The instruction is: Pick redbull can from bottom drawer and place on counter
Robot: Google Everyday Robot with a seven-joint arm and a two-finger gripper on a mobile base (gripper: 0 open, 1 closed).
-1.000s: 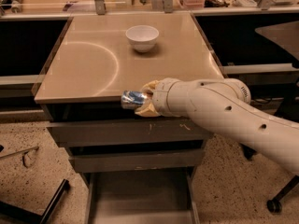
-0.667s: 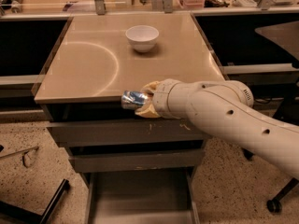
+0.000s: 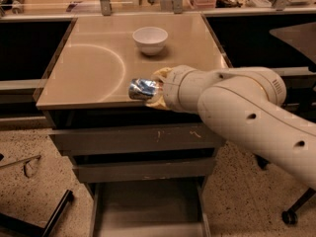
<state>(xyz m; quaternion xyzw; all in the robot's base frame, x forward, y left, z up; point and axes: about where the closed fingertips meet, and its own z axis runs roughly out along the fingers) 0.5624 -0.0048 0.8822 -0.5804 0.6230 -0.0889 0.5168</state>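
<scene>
Lifted a little since a second ago, the redbull can (image 3: pixel 141 89) now hangs over the front strip of the counter (image 3: pixel 89 68) rather than at its edge, well above the open bottom drawer (image 3: pixel 148 209). It lies sideways, its long axis running left out of the gripper (image 3: pixel 152 89), which pinches its right end. Setting it down likely calls for turning it upright. The white bowl (image 3: pixel 150 39) stands well behind.

The gripper (image 3: pixel 155 89) has the can (image 3: pixel 140 89) clamped sideways, right over the front edge of the counter (image 3: pixel 89 68); the white bowl (image 3: pixel 150 38) sits well behind, and the bottom drawer (image 3: pixel 148 209) stands open below.
</scene>
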